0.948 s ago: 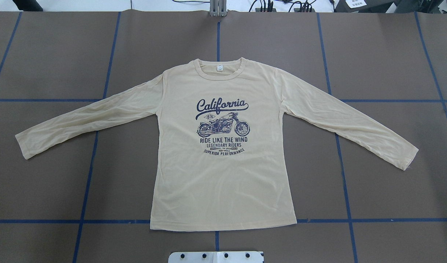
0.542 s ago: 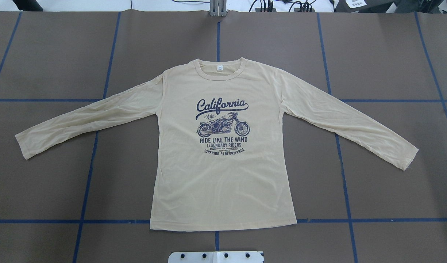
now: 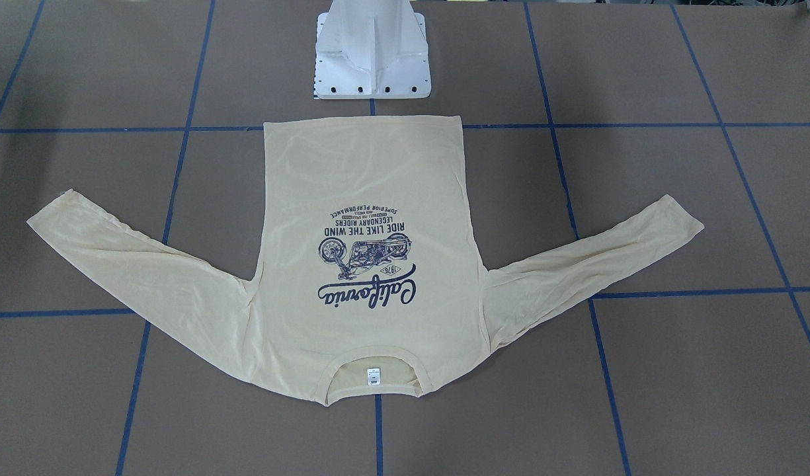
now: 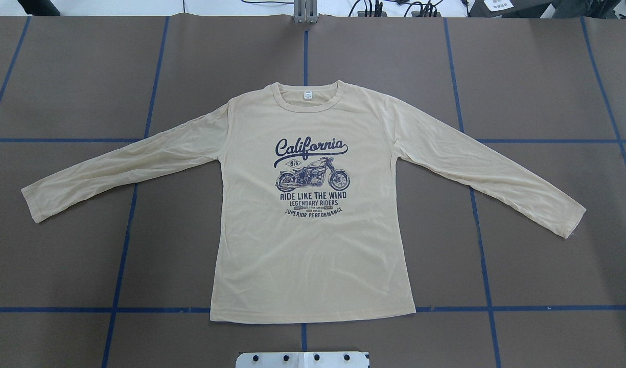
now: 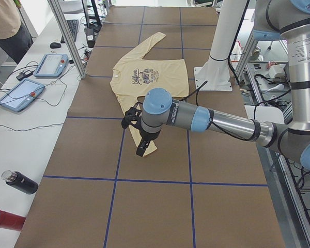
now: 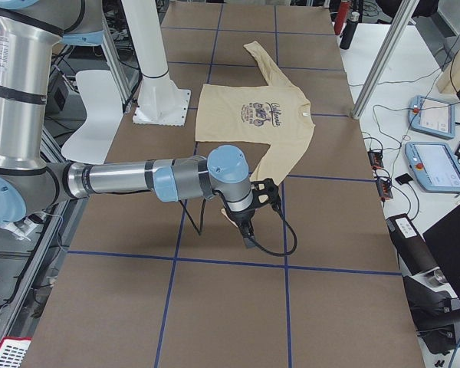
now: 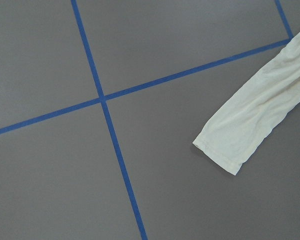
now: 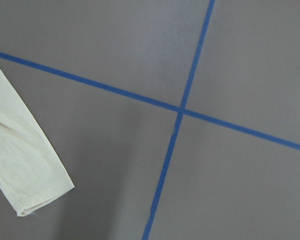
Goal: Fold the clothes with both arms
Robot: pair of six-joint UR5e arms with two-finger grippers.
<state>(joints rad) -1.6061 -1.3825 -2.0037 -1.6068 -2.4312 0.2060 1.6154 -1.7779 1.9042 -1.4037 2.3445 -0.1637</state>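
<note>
The cream-yellow long-sleeved shirt [image 4: 313,255] lies flat and face up on the brown table, sleeves spread, navy "California" print up, collar away from the robot. It also shows in the front view [image 3: 365,172]. The left gripper [image 5: 140,149] hangs above the end of the near sleeve in the exterior left view. Its wrist view shows that sleeve's cuff [image 7: 240,140]. The right gripper [image 6: 247,232] hangs beside the other cuff [image 8: 25,175]. Both grippers show only in the side views, so I cannot tell whether they are open or shut.
Blue tape lines [image 4: 123,245] cross the brown table cover. The white pedestal base [image 3: 371,66] stands just behind the shirt's hem. Teach pendants [image 5: 20,95] and bottles [image 5: 19,182] lie on the side table beyond the far edge. A metal post [image 4: 305,13] stands at the far edge.
</note>
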